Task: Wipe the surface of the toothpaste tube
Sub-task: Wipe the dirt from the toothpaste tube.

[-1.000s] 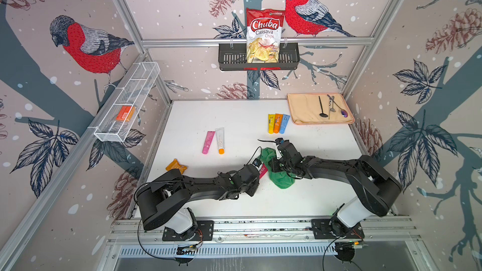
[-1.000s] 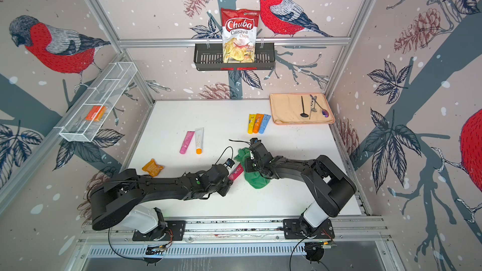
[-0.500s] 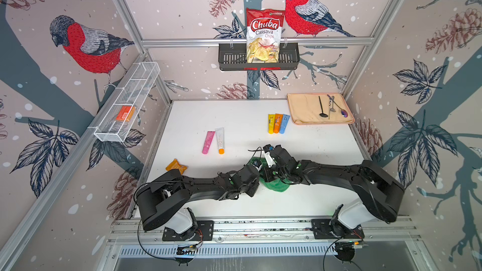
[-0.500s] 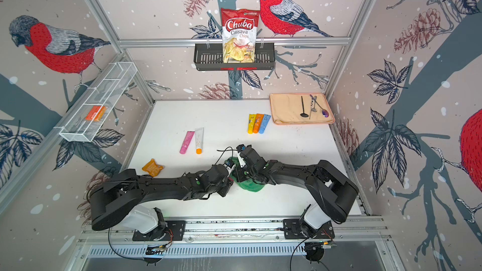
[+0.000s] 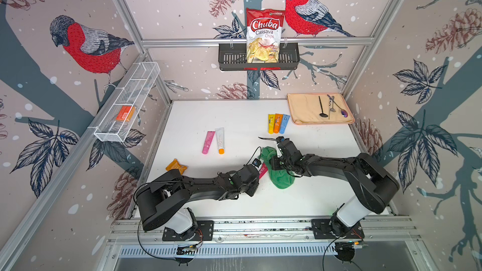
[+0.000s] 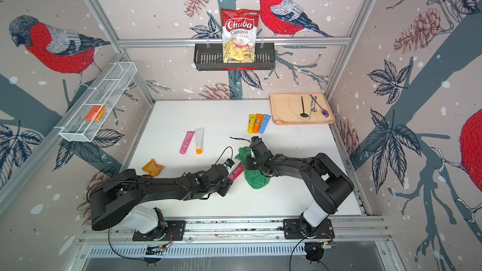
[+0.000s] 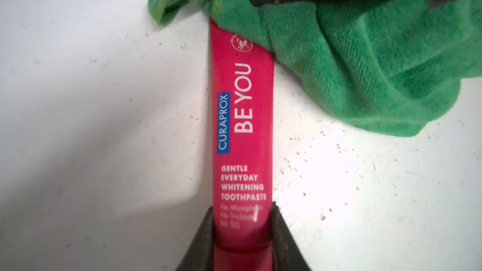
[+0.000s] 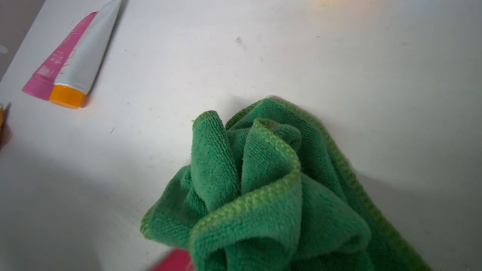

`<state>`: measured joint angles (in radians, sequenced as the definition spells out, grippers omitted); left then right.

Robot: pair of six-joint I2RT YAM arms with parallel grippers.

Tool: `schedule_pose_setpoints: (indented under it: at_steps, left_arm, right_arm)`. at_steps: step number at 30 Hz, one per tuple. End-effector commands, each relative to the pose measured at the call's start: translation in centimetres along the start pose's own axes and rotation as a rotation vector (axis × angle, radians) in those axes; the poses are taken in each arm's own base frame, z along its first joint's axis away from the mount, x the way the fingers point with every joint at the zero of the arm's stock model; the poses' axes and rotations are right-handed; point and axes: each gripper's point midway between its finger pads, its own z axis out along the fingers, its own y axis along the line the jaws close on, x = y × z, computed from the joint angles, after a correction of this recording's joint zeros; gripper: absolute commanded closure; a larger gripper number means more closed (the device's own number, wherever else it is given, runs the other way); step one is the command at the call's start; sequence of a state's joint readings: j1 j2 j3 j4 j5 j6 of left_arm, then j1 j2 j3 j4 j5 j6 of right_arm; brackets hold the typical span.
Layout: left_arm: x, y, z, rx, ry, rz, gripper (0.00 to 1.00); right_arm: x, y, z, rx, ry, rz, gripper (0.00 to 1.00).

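Left wrist view: your left end effector (image 7: 242, 220) clamps the toothpaste tube (image 7: 242, 116) to steady it. Ahead of its tips, your right end effector (image 5: 274, 162), pinched shut on the green cloth (image 7: 365, 56), covers the tube's far end.

Half a second ago we had the right gripper (image 5: 277, 162) carry the green cloth (image 5: 283, 179) across the toothpaste tube (image 5: 262, 171), close up to the left gripper (image 7: 242, 246), and the tube lay hidden beneath the cloth. Now we have drawn the cloth back off it. The tube's red printed body shows again beside the cloth, on the side facing the left gripper, and only its far end lies under the cloth's edge. The right gripper is back where it was a second ago.
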<state>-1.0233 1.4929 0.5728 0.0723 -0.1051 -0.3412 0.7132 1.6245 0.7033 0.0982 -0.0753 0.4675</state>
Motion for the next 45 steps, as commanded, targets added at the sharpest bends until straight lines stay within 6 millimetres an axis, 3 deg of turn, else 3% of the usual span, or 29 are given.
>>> schedule_pose_setpoints:
  at_steps: [1,5,10,14,16,19,24,32,35,37,40,45]
  left_arm:
    - [-0.1,-0.4,0.0,0.022,-0.003,0.004,0.82]
    - [-0.1,-0.4,-0.1,0.020,-0.003,0.003,0.82]
    - [-0.1,-0.4,0.0,0.020,-0.003,0.004,0.82]
    - [0.0,-0.4,0.1,0.019,0.003,0.006,0.82]
    - [-0.1,-0.4,0.0,0.021,-0.001,0.005,0.82]
    - [-0.1,-0.4,-0.1,0.020,-0.005,0.004,0.82]
    - [-0.1,-0.4,-0.1,0.021,-0.003,0.005,0.82]
    - [-0.1,-0.4,-0.1,0.022,-0.005,0.005,0.82]
    - [-0.1,-0.5,0.0,0.023,-0.001,0.006,0.82]
    - [-0.1,-0.4,0.0,0.022,0.000,0.006,0.82]
    - [-0.1,-0.4,-0.1,0.021,-0.004,0.003,0.82]
    - [-0.1,-0.4,-0.1,0.019,-0.003,0.004,0.82]
  right_arm:
    - [2.1,-2.5,-0.2,0.126,0.072,-0.026,0.90]
    - [2.2,2.2,-0.8,-0.043,0.080,-0.073,0.89]
    - [2.6,9.0,-3.3,-0.287,0.068,-0.127,0.89]
    - [3.1,11.5,-4.0,-0.382,0.079,-0.150,0.89]
    - [3.3,11.3,-3.5,-0.368,0.086,-0.148,0.89]
    - [3.6,9.2,-1.8,-0.264,0.102,-0.139,0.89]
    - [4.0,3.0,0.8,0.030,0.141,-0.120,0.89]
    - [2.9,-3.6,0.2,0.223,0.123,-0.052,0.89]
    - [2.5,-5.0,0.2,0.264,0.113,-0.032,0.89]
    - [2.3,-4.3,0.4,0.240,0.111,-0.038,0.89]
    - [2.1,-1.4,0.5,0.131,0.103,-0.065,0.89]
    - [2.0,6.0,-1.2,-0.152,0.083,-0.111,0.89]
